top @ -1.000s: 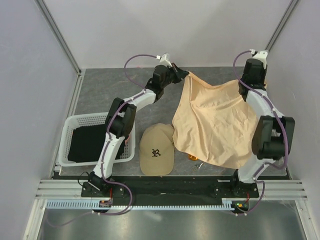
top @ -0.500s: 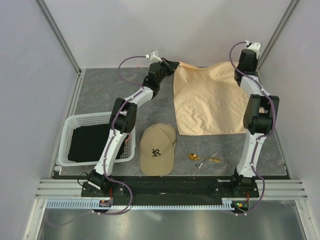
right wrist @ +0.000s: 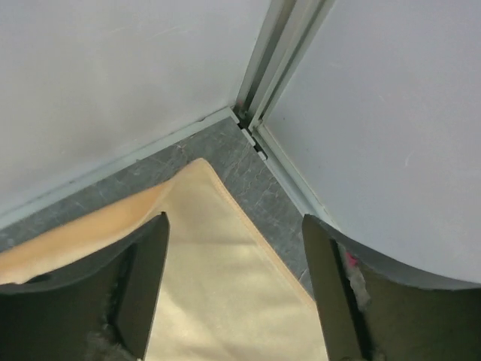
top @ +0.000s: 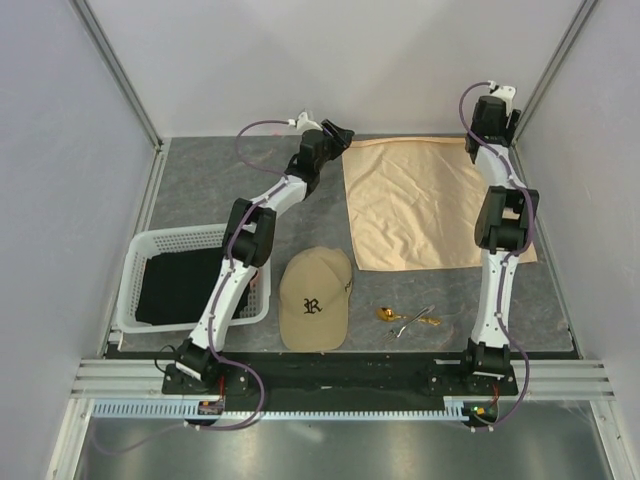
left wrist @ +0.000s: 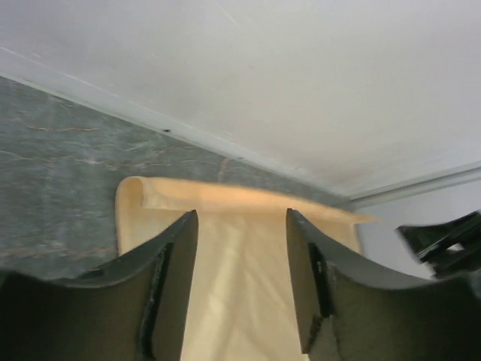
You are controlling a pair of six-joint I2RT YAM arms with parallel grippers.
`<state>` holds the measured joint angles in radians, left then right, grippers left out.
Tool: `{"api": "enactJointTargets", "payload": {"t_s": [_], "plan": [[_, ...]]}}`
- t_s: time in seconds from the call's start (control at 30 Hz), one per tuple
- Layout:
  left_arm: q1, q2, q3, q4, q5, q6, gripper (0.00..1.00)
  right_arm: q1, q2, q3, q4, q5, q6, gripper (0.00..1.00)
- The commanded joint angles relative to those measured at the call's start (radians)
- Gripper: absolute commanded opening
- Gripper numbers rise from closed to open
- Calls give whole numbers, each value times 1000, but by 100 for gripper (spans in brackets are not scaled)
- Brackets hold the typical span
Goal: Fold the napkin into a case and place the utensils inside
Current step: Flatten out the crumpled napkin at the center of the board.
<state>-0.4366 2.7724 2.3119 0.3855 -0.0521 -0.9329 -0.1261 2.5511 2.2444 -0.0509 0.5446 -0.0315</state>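
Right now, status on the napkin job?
Left hand open, right hand open, both empty at far corners. Peach-orange cloth napkin spread flat, unfolded. Gold spoon and silvery utensils lie apart near front edge. Nothing on napkin.

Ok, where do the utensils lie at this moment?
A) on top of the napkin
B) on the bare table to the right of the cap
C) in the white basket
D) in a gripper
B: the utensils lie on the grey table just right of the cap, nearer than the spread napkin and not touching it.
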Motion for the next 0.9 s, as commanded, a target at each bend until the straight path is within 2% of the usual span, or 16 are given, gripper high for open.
{"api": "enactJointTargets", "payload": {"t_s": [0.0,0.03,0.13,0.27,0.3,0.33,0.4,0.53,0.6,0.63,0.7,0.73,0.77,0.87], "plan": [[16,-173,0,-140,-48,126,81,-7,-40,129,-112,2,65,86],[18,-235,-26,-181,-51,141,88,-7,-61,112,-121,-29,80,88],[19,-333,-146,-237,-39,157,88,-6,-143,63,-208,-93,158,94],[-2,-482,-339,-296,75,120,74,-15,-286,-87,-368,-184,307,98],[-14,-500,-367,-306,142,96,65,-18,-314,-129,-383,-210,352,98],[-25,-516,-420,-304,177,74,62,-21,-340,-172,-395,-242,402,98],[-66,-556,-462,-330,262,109,57,-29,-402,-285,-420,-313,447,98],[-138,-594,-557,-404,383,140,52,-32,-451,-368,-568,-412,501,98],[-184,-599,-562,-468,425,204,51,-35,-468,-413,-616,-480,542,93],[-198,-596,-551,-496,438,226,51,-33,-489,-430,-645,-504,539,85],[-229,-591,-531,-574,492,284,48,-33,-520,-511,-661,-569,541,82],[-237,-593,-508,-603,500,310,47,-36,-549,-538,-688,-587,536,72],[-246,-597,-503,-626,508,339,47,-35,-566,-592,-701,-610,529,68],[-271,-623,-499,-769,498,431,49,-35,-649,-728,-734,-651,512,63]]}}
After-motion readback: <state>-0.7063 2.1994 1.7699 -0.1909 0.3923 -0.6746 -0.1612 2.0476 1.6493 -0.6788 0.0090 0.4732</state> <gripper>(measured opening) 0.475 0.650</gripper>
